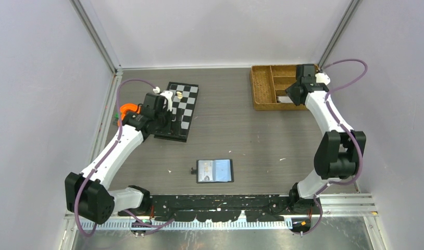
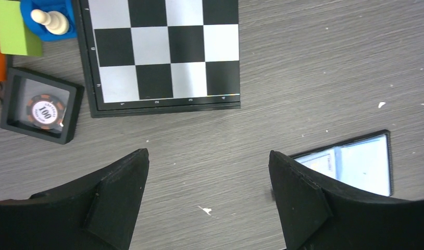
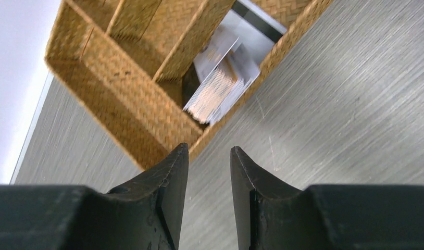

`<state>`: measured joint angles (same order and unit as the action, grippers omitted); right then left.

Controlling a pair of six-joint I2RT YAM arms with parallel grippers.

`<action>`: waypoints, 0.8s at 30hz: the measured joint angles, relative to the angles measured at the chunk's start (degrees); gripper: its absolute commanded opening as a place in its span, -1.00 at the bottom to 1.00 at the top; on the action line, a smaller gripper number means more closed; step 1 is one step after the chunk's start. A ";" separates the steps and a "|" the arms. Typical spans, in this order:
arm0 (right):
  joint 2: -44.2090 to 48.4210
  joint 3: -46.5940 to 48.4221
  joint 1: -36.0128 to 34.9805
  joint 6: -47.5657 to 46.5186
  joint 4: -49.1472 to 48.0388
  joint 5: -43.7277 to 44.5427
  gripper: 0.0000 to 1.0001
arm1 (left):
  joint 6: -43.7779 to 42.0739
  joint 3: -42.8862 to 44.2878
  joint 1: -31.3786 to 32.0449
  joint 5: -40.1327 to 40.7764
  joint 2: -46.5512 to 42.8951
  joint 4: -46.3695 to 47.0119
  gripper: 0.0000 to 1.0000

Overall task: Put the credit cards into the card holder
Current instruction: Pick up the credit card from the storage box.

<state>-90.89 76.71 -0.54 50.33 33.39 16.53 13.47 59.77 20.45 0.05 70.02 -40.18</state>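
The credit cards [image 3: 223,83] sit in a loose, fanned stack in one compartment of the brown woven tray [image 3: 121,99], at the far right of the worktop [image 1: 241,130]. They lean against a divider with their thin edges turned up. One pale card with a dark stripe lies flatter behind them. In the right wrist view the stack's long edge runs on a slant from lower left to upper right. It lies ahead of the right jaws and slightly to the right of the gap between them. The jaw tips hover over the tray's outer wall, not over the compartment itself. These jaws are released, with a narrow gap between them and nothing in it. I judge that the pickup depends on carrying that gap forward over the wall and turning it to straddle the slanted edge. The right arm [image 1: 332,120] is plainly the nearer one, since its wrist hangs right above the tray. The card holder [image 1: 215,171] lies well apart from the cards, open and flat with its bluish pockets up, at the near middle of the worktop between the two arms, its long side running left to right. The left jaws are released wide and empty, by the near edge of the chessboard [image 1: 181,107], with the holder off to their right.
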 measured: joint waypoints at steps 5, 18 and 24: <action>-6.73 2.40 3.48 2.21 -2.19 -0.09 -0.26 | -2.51 -0.04 0.00 2.29 0.00 -0.46 0.74; -16.09 8.31 7.74 7.26 -6.10 -1.29 -0.35 | -4.39 -0.17 0.00 4.15 0.00 -0.42 0.74; -17.27 8.68 7.82 8.79 -6.67 -2.38 -0.28 | -4.79 -0.46 0.00 4.46 0.00 -0.44 0.74</action>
<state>-108.16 85.38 7.29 59.11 26.72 14.15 8.69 59.31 20.45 4.51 70.02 -40.62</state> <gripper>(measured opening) 0.346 0.871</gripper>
